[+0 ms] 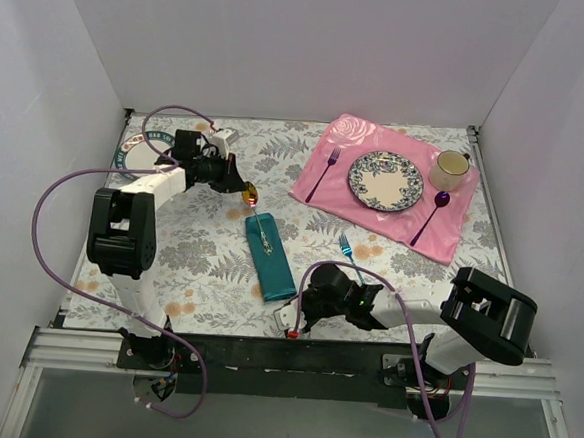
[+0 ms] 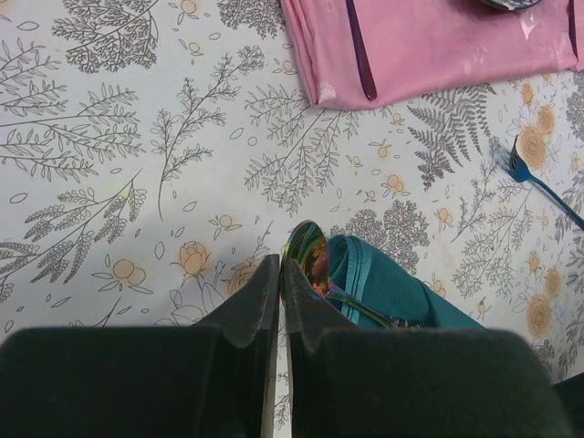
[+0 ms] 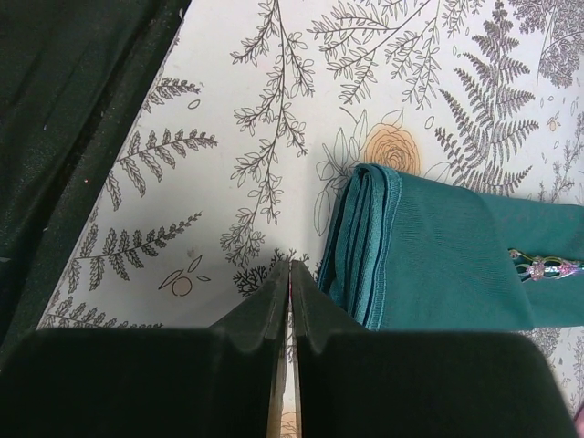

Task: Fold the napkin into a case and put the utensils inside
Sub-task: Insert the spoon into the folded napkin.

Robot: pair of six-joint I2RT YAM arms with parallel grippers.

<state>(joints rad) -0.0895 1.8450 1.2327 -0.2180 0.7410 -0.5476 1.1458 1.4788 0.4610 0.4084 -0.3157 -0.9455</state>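
Held over teal case (image 1: 272, 263): iridescent spoon (image 1: 251, 195).

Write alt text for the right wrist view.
A folded teal napkin lies on a floral tablecloth, its layered end just right of the shut right end effector, which grips nothing. The tip of a shiny utensil shows on the napkin at the frame's right edge.

Spoon (image 2: 307, 254) handle over case (image 2: 383, 281); blue fork (image 2: 537, 181) cut off at rt edge.
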